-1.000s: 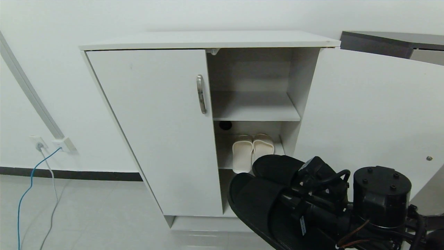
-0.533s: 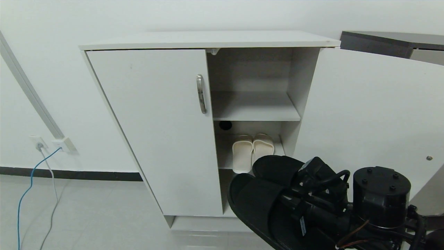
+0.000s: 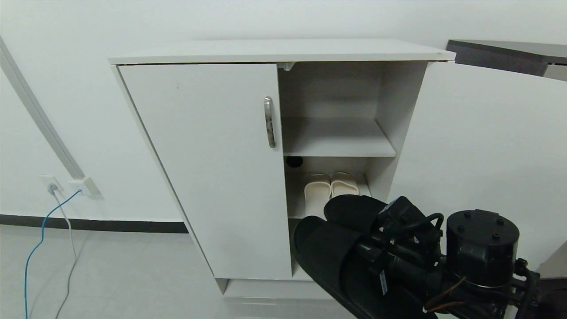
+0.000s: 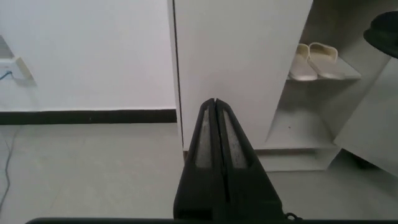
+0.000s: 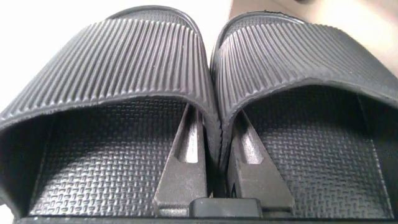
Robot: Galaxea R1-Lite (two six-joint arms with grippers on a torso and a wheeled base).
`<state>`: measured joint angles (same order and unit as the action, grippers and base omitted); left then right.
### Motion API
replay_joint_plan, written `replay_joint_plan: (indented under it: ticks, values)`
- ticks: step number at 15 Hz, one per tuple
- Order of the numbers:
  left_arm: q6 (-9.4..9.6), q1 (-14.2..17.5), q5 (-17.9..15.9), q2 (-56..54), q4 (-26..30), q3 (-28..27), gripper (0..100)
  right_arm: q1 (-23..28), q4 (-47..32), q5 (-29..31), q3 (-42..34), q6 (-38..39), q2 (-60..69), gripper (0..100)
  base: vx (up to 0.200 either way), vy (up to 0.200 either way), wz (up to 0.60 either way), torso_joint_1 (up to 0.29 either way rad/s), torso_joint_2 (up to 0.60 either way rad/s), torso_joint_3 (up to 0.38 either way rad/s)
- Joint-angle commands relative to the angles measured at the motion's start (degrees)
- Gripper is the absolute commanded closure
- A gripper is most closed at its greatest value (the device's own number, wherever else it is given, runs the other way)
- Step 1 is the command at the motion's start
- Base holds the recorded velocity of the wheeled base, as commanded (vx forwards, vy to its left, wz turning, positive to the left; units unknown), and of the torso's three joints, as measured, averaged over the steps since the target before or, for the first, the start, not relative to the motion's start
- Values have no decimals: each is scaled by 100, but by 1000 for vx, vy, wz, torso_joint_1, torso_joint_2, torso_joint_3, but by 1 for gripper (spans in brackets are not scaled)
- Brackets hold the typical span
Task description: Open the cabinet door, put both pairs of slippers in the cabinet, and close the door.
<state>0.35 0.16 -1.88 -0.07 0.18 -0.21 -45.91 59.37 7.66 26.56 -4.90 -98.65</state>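
The white cabinet stands against the wall with its right door swung open and its left door shut. A pair of cream slippers lies on the lower shelf inside; the left wrist view has the cream slippers too. My right gripper hangs in front of the open side, low, shut on a pair of black slippers. Its fingers pinch the two inner walls of the black slippers together. My left gripper is shut and empty, held low, out in front of the cabinet.
A bare upper shelf sits above the cream slippers. A wall socket with a blue cable is to the left above the tiled floor. A dark piece of furniture stands behind the open door.
The head camera has shifted, so the cabinet sits a little further right in the picture. The right gripper still holds the black slippers at the same spot before the opening.
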Motion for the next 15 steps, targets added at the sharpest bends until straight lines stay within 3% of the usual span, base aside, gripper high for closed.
replay_joint_plan:
  ticks: [1, 4, 5, 7, 9, 13, 15]
  values:
    - [0, 2, 3, 7, -1, 3, 100, -23, -4, 254, 165, 7, -137, 100, 0, 0, 0, 0, 0, 0]
    - [0, 2, -6, 7, -1, 3, 100, -419, -92, 1484, 719, 596, -594, 100, 0, 0, 0, 0, 0, 0]
    - [0, 2, 3, 7, -1, 3, 100, -568, -452, 2126, 1132, 965, -805, 100, 0, 0, 0, 0, 0, 0]
    - [0, 2, -6, 7, -1, 3, 100, -753, -1138, 2583, 1703, 1360, -902, 100, 0, 0, 0, 0, 0, 0]
    - [0, 2, -6, 7, -1, 3, 100, -876, -2377, 3260, 2556, 1773, -972, 100, 0, 0, 0, 0, 0, 0]
    - [0, 2, 3, 7, -1, 3, 100, -990, -4390, 3937, 4199, 2547, -1095, 100, 0, 0, 0, 0, 0, 0]
    - [0, 2, 3, 7, -1, 3, 100, -964, -4575, 4174, 4551, 2520, -1113, 100, 0, 0, 0, 0, 0, 0]
